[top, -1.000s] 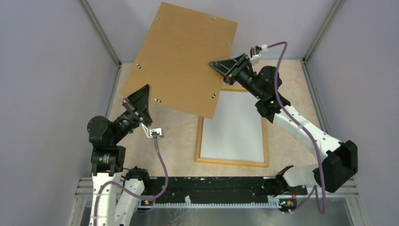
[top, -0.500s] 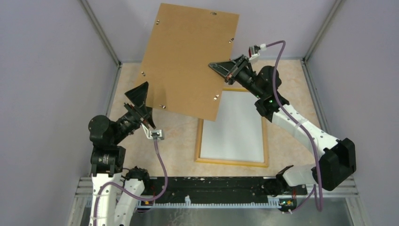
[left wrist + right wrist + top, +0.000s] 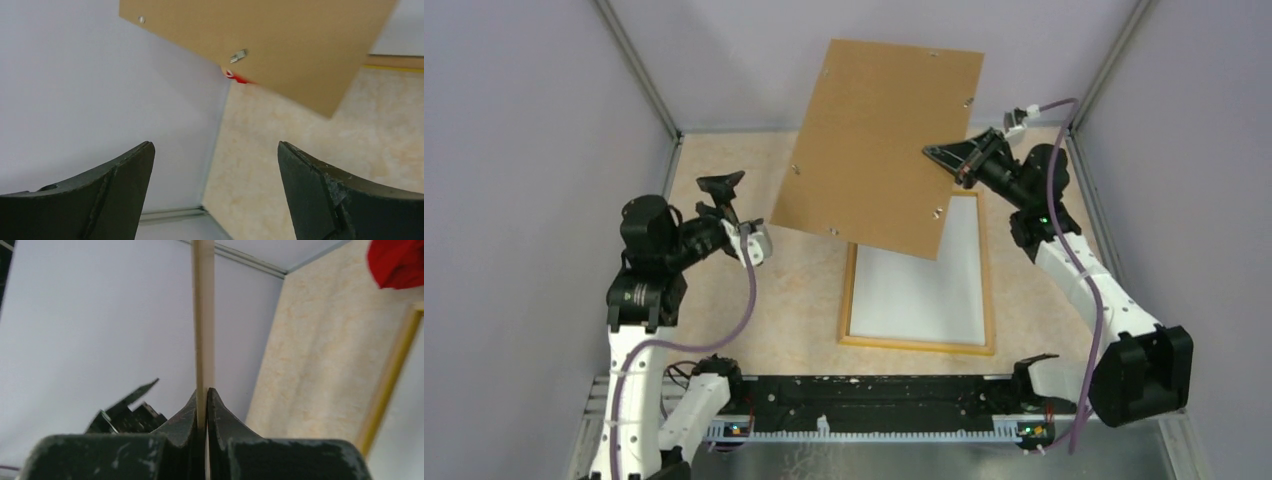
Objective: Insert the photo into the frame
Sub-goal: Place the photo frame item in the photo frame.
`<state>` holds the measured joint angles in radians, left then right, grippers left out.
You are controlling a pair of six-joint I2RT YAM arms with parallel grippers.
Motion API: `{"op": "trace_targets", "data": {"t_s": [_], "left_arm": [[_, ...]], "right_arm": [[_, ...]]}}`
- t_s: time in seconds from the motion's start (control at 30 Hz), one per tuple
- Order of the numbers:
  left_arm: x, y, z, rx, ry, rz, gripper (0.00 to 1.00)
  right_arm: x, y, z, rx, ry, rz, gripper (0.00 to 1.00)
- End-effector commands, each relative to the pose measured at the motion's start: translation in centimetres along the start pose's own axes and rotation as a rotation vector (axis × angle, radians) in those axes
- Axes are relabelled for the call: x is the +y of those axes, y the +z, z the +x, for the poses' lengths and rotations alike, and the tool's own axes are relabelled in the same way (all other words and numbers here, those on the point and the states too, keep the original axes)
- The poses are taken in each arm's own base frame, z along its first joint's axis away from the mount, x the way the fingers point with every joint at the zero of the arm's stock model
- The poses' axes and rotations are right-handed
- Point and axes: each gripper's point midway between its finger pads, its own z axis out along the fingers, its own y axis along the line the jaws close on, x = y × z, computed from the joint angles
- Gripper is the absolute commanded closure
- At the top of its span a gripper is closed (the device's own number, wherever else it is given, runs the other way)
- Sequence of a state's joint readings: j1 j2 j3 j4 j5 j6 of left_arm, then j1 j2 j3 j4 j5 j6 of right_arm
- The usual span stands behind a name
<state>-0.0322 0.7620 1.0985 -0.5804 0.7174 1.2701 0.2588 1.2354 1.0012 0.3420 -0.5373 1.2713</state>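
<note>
Right tool (image 3: 205,405) clamps panel (image 3: 203,315) edge, seen from its wrist and from above.

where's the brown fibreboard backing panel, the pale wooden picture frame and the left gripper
brown fibreboard backing panel (image 3: 879,143), top view, centre of its face
pale wooden picture frame (image 3: 916,345), top view, near rail
left gripper (image 3: 215,146), left wrist view, midway between open fingertips
</note>
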Motion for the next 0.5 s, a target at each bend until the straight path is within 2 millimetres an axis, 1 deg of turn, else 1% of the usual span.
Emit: {"op": "trace_targets", "data": {"t_s": [0.0, 0.07, 0.17, 0.33, 0.47], "left_arm": [[-1.7, 1.2, 1.0, 0.038, -0.344, 0.113, 0.01], [-2.2, 1.7, 1.1, 0.033, -0.419, 0.140, 0.01], [-3.4, 2.5, 1.3, 0.017, -0.499, 0.188, 0.01], [-5.2, 4.0, 2.7, 0.028, -0.594, 0.242, 0.01], [-7.4, 4.8, 3.9, 0.038, -0.631, 0.282, 0.01]], "right_arm": [[-2.0, -4.8, 0.7, 0.102, -0.094, -0.007, 1.00], [-4.3, -6.8, 0.1, 0.099, -0.088, 0.042, 1.00], [-6.9, -9.1, 0.2, 0.109, -0.064, 0.089, 1.00], [-10.1, -11.2, 2.2, 0.152, -0.030, 0.144, 1.00], [-11.7, -12.4, 3.7, 0.172, -0.039, 0.188, 1.00]]}}
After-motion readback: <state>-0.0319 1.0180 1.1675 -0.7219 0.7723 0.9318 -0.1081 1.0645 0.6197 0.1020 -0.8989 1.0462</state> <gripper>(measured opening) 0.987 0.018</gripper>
